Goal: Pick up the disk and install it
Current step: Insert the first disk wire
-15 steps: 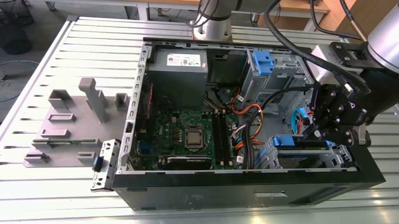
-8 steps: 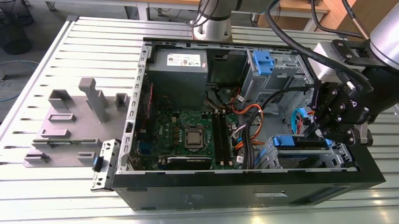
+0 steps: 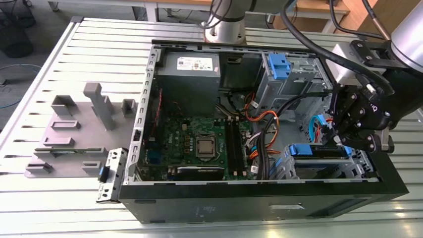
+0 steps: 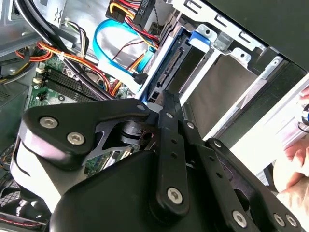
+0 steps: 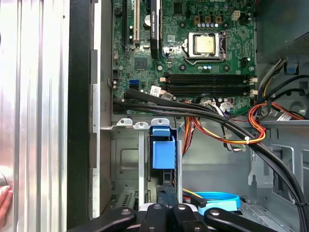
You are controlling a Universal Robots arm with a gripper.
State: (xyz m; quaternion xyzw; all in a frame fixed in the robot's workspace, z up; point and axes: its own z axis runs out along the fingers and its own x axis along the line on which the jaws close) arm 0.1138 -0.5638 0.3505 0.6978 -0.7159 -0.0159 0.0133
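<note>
Since the next move depends on how the fingers line up with the disk, we'll start wide and narrow in.

Slatted metal worktop (image 3: 99, 49) carries an open computer case (image 3: 264, 198) lying on its side, with the motherboard (image 3: 198, 144) exposed. A grey plastic fixture (image 3: 79, 134) sits on the worktop, close beside the case, toward the exterior view's left.

Arm is over the corner of the case at the exterior view's right, with the gripper (image 3: 340, 141) pointing down into the drive cage (image 3: 330, 166) there.

The disk (image 4: 170, 70) is in that cage, standing on edge between the cage walls. We read its long axis as running down into the bay, roughly in line with the gripper's own axis, so the disk lies straight ahead of the fingers (image 4: 166, 125) rather than off to one side.

In the second wrist view the fingers are drawn together, and their tips sit at the disk's exposed end, just beside the connector strip. We can't tell whether they pinch that edge or only bear on it.

Disk look:
- thin dark edge with a connector row facing outward
- blue plastic rail along one side, ending in a blue tab
- that blue tab also stands out between the cage rails in the first wrist view
- label face is not visible to us

By our judgement the disk is in its slot or nearly so. We can't confirm how deep it sits.

Orange, red and blue cables run close beside the cage. A person's hand (image 4: 294, 159) is near the case's outer wall.
</note>
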